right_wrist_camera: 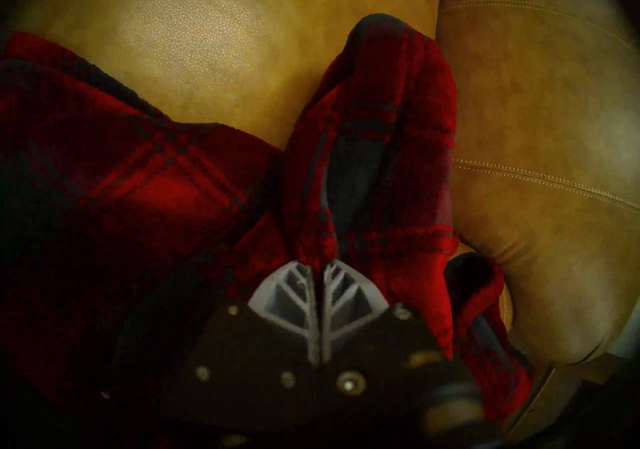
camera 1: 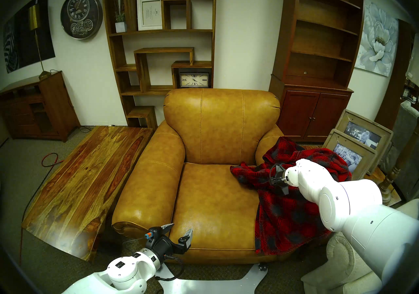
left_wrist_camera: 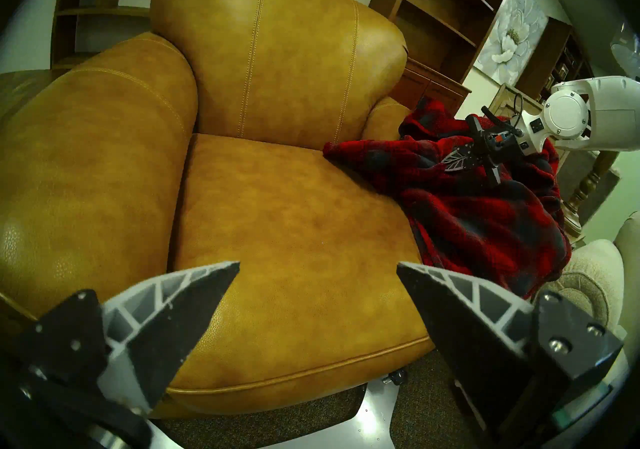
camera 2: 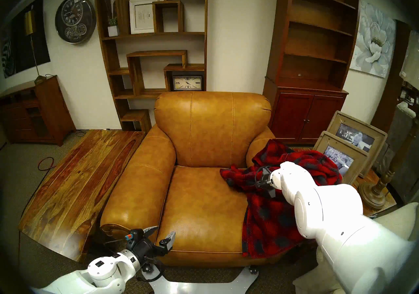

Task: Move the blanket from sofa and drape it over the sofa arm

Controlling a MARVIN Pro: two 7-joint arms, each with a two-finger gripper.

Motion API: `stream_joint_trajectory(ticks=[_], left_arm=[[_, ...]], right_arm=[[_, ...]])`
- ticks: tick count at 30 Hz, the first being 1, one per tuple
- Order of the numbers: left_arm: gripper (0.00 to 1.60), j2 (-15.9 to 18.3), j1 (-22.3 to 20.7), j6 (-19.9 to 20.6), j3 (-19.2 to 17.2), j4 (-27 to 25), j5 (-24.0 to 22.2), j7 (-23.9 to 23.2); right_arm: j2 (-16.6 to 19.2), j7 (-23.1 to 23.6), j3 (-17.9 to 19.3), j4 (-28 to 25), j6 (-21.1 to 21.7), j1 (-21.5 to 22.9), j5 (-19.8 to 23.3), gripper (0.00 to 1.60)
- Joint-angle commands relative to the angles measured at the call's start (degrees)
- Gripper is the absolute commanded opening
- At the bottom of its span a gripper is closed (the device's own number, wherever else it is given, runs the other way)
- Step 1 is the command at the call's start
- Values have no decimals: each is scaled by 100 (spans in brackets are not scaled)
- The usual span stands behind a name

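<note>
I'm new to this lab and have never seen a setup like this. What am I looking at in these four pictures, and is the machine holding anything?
It is a robot with two white arms, each ending in a gripper. The two wide pictures come from a pair of cameras on its head, so they are nearly alike. The other two come from a camera on each wrist.

In front stands a tan leather sofa. A red plaid blanket lies mostly over the sofa arm on the picture's right, with one corner still trailing onto the seat.

The right gripper has its jaws shut on a fold of the blanket; its wrist picture shows the fabric pinched at the tips. The left gripper hangs at the seat's front edge, jaws open and empty. Its wrist picture looks across the seat to the blanket.
</note>
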Motion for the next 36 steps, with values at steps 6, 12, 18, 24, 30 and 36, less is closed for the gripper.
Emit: stream_joint_trajectory(ticks=[6, 12, 18, 24, 30, 36], left_arm=[[160, -11, -17, -11, 1, -55, -1, -14], [160, -14, -20, -12, 2, -55, 0, -15], [160, -15, -20, -12, 1, -59, 0, -16], [160, -11, -16, -13, 0, -72, -1, -19], [160, 6, 4, -11, -8, -109, -8, -23], [160, 18, 20, -3, -16, -136, -14, -20]], right_arm=[[846, -86, 372, -622, -186, 776, 222, 0], [1250, -100, 740, -876, -343, 1072, 350, 0], [1595, -53, 1033, -904, -462, 1287, 413, 0], [1906, 36, 1292, -869, -676, 1288, 413, 0], [2155, 210, 1210, -513, -1444, 1072, 371, 7], [2112, 174, 1195, -252, -1868, 921, 367, 160]])
